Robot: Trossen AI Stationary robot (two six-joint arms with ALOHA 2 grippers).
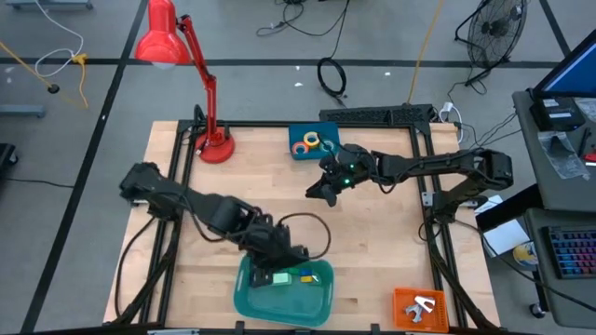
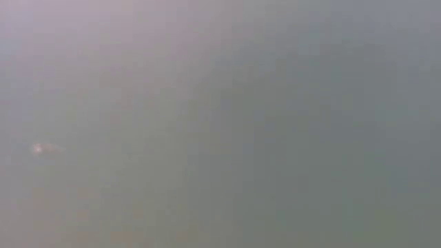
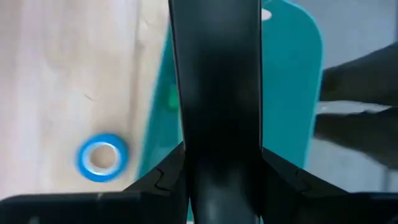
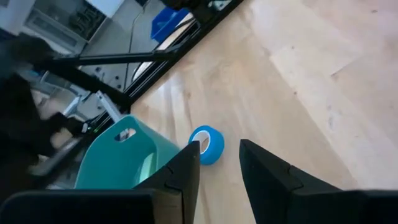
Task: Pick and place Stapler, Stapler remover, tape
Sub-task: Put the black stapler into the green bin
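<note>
We held the stapler (image 3: 217, 106) lengthwise in our left gripper (image 1: 277, 261), its long black bar clamped between the fingers and running straight out ahead of the wrist, so that it could go down flat into the teal tray (image 1: 319, 298) below. In the high view that gripper hung over the tray's 10 o'clock corner, at the table's (image 1: 372, 270) 6 o'clock edge; something green with small coloured bits lay inside the tray, too small for us to name. A blue tape roll (image 4: 207, 144) lay flat on the bare wood just beside the tray's rim, outside it, and by our judgement it remained to be collected. Our right gripper (image 1: 323, 193) hovered near the middle of the table, toward 12 o'clock, its fingers a narrow gap apart with nothing between them, aimed at that blue roll, which looked a sensible line for a later pick. The other tape rolls (image 1: 312, 142) sat together in a blue bin (image 1: 298, 152) at 12 o'clock, just behind the right gripper. A red lamp (image 1: 172, 42) stood at 11 o'clock and an orange tray (image 1: 402, 307) at 4 o'clock. The low view gave us nothing but haze.
</note>
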